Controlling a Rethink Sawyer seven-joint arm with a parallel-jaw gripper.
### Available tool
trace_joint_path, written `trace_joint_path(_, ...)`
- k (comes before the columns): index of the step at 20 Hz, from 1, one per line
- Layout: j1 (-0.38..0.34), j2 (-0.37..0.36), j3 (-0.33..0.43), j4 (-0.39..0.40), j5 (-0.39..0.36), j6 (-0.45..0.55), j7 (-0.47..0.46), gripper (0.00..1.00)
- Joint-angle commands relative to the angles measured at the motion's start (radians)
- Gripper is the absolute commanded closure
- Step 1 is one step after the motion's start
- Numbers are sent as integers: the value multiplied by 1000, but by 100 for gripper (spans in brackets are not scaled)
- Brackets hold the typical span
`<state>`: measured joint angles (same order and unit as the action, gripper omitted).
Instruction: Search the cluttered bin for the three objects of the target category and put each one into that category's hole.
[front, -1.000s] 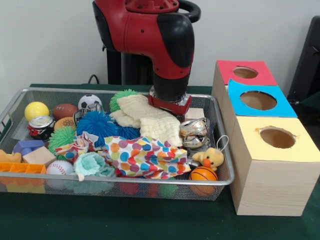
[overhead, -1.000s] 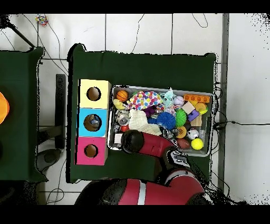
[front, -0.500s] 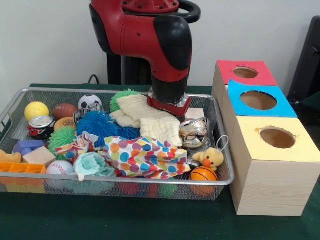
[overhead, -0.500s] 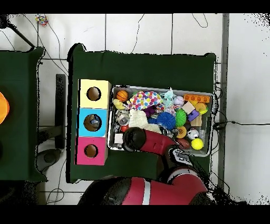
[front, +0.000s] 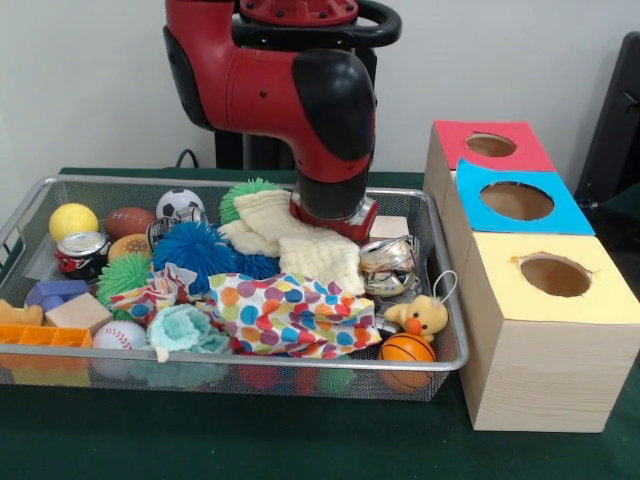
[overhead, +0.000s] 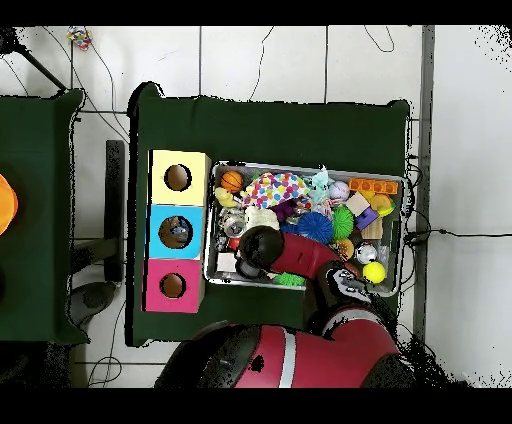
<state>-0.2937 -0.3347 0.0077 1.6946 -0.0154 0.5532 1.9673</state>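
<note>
I have the green surface (front: 250, 440) in front of me, with the wire bin (front: 230, 365) on it and three wooden boxes standing just beside the bin. The arm (front: 300, 90) is the biggest thing in the front view; it comes down over the back middle of the bin. Its claw (front: 335, 215) sits low against the cream knitted cloth (front: 300, 245), and the wrist hides the tips, so I cannot tell whether it is wide, narrow or holding anything. From overhead the arm covers the same part of the bin, next to the blue-topped box.

The boxes stand in a row: the yellow-topped box (front: 545, 335) nearest the camera, the blue-topped box (front: 520, 205) behind it, the red-topped box (front: 490, 148) farthest back. Each has a round hole in its top.

Inside the bin, the spotted cloth (front: 290, 315) lies along the front, touching the cream cloth behind it. A blue spiky ball (front: 195, 245) lies beside the cream cloth, with a green one (front: 125, 272) near it. A crushed can (front: 388, 265) lies near the boxes' side, with a small plush duck (front: 422, 318) and a little basketball (front: 405, 348) in the front corner. At the other end are a yellow ball (front: 73, 220), a red can (front: 80, 252), a baseball (front: 120, 335) and wooden blocks (front: 75, 312).
</note>
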Motion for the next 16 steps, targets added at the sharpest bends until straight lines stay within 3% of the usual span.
trace_joint_path(1, -91, 124, -60, -349, -82, -320, 50, 100)
trace_joint_path(10, -82, 141, -81, -379, -117, -341, 98, 100)
trace_joint_path(16, 10, 151, -220, -414, -137, -352, 211, 100)
